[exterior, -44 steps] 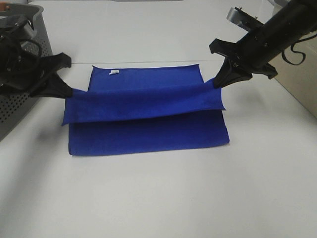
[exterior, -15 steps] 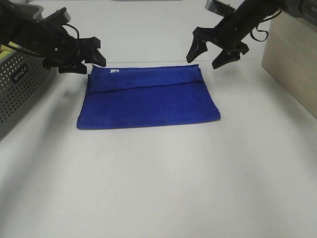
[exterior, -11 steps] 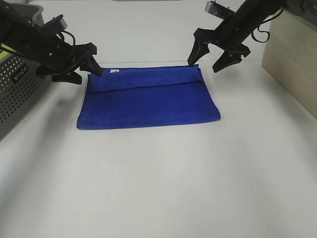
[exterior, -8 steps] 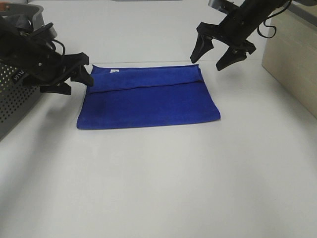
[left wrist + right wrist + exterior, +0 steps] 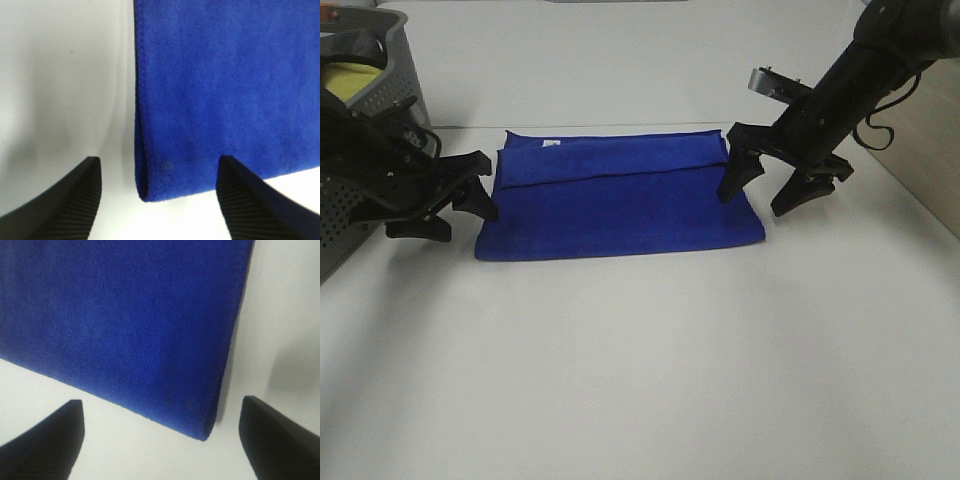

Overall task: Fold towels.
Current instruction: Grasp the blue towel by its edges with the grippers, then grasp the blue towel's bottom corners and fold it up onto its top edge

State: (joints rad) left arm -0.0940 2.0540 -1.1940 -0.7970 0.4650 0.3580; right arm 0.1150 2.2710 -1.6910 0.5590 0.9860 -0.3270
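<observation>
A blue towel [image 5: 620, 195] lies folded flat on the white table, its folded edge toward the front and a small white tag near its far left corner. My left gripper [image 5: 450, 212] is open at the towel's front left corner, which shows in the left wrist view [image 5: 150, 190] between the fingers. My right gripper [image 5: 765, 198] is open at the front right corner, which shows in the right wrist view [image 5: 207, 432]. Neither gripper holds anything.
A grey perforated basket [image 5: 365, 120] with something yellow inside stands at the far left behind my left arm. A beige box [image 5: 930, 170] stands at the right edge. The white table [image 5: 640, 380] stretches bare toward the front.
Both grippers let go of the towel after folding it over, rose behind it, then came forward and down to its front corners. The towel lies still.
</observation>
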